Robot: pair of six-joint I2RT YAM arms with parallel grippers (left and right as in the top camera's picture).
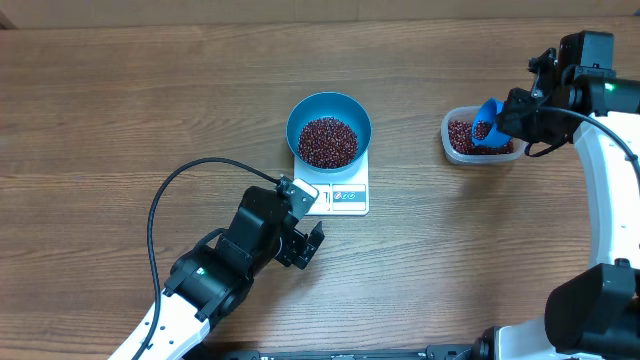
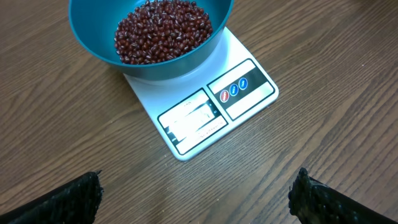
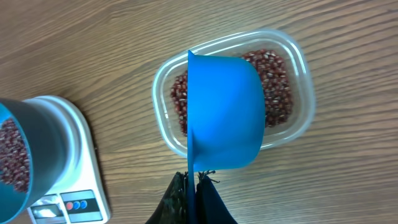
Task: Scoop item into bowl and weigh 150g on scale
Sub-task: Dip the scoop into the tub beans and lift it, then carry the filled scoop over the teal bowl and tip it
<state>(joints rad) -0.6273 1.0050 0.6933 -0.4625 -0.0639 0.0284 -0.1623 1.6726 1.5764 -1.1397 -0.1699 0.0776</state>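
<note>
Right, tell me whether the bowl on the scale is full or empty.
Partly full: beans cover the bottom of the bowl, bare blue wall showing above them.

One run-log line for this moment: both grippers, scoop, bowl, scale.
left gripper: open, empty, in front of scale | right gripper: shut on scoop, over tub | bowl: on scale, holding beans | scale display: unreadable

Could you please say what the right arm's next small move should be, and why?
Probably lower the right end effector so the blue scoop it grips dips into the beans in the clear tub; the scoop hangs above them, and the scale shows no legible reading.
</note>
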